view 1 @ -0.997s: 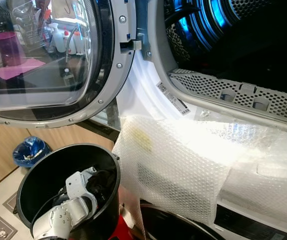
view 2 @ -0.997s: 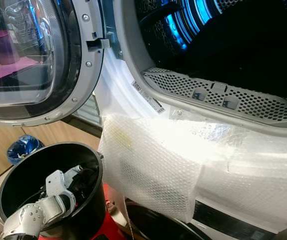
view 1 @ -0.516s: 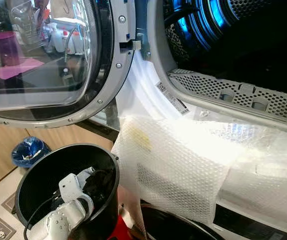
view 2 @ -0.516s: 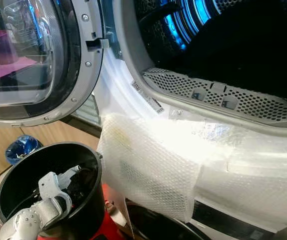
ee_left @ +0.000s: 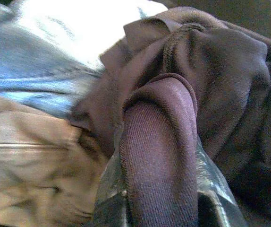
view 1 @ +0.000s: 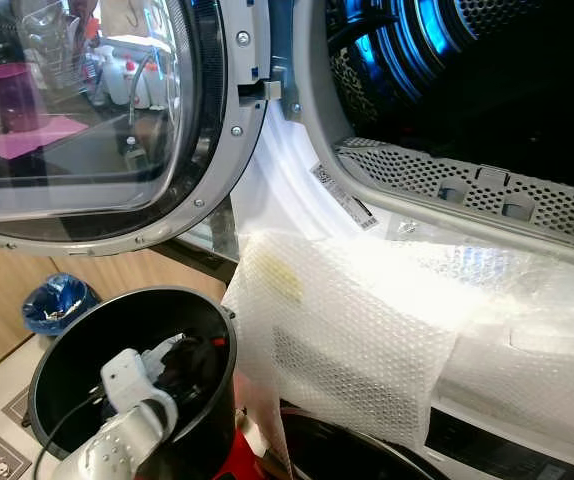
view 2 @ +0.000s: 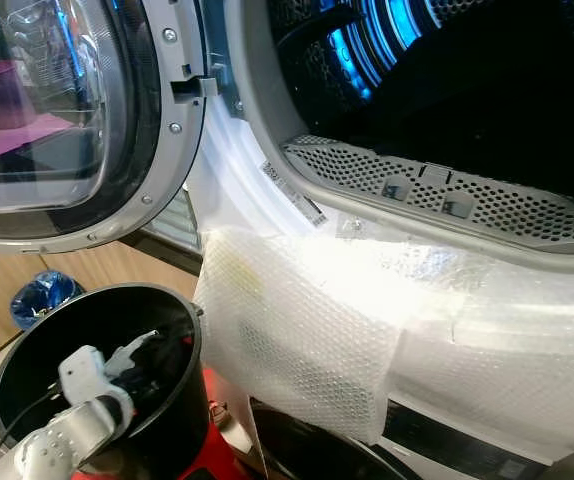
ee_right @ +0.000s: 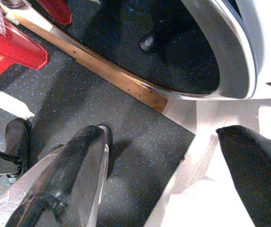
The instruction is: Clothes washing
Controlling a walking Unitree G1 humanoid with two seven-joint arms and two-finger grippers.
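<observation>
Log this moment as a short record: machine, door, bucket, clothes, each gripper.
machine: front-loader drum open, dark inside with blue light; front panel covered in bubble wrap
door: round glass door swung open to the robot's left
bucket: black bucket on a red stool below the door, beside the machine
clothes: dark maroon garment in the bucket, with tan and blue-grey fabric next to it
left gripper: left gripper down inside the bucket, pressed into the garment; finger state unclear
right gripper: right gripper open, hanging idle above the speckled floor
</observation>
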